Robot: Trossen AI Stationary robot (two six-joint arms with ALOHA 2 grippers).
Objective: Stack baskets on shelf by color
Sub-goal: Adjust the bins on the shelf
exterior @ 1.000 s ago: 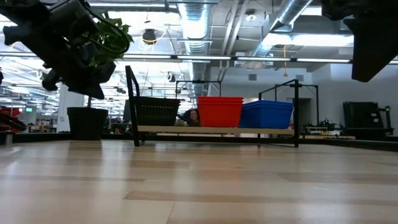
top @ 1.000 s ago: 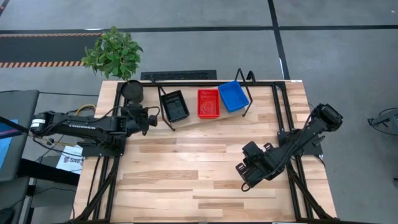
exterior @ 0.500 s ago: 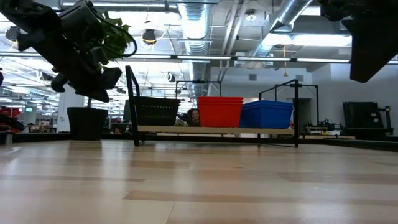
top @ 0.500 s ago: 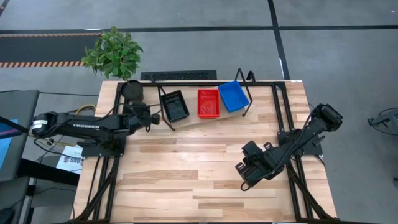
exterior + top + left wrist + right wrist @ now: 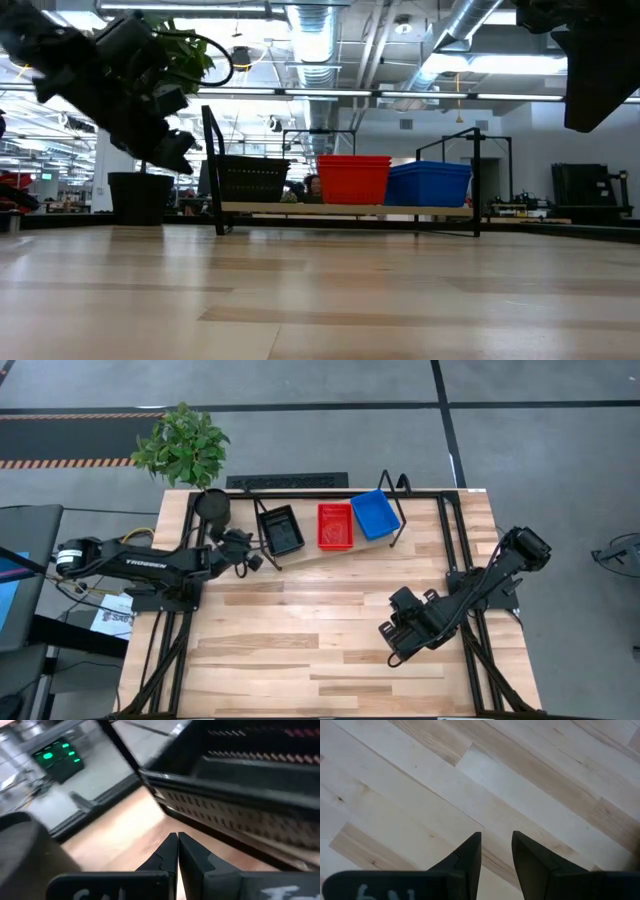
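Note:
On the shelf (image 5: 330, 550) at the table's far side stand a black basket (image 5: 281, 528), a red basket (image 5: 335, 525) and a blue basket (image 5: 375, 514) side by side, bottoms on the wooden board (image 5: 350, 209). My left gripper (image 5: 252, 559) hovers shut and empty just off the shelf's left end, near the black basket (image 5: 250, 795). My right gripper (image 5: 392, 645) hangs open over bare table at the near right, its fingers (image 5: 470, 852) pointing steeply down with nothing between them.
A potted plant (image 5: 183, 443) with a dark pot (image 5: 211, 506) stands at the far left corner, close behind my left arm. The shelf's black wire loops (image 5: 397, 485) rise at its ends. Bare wooden tabletop (image 5: 300, 630) spreads between the two arms.
My left gripper has sunk a little beside the shelf's left end and has rolled about its own pointing line, staying shut. My right arm has kept still.

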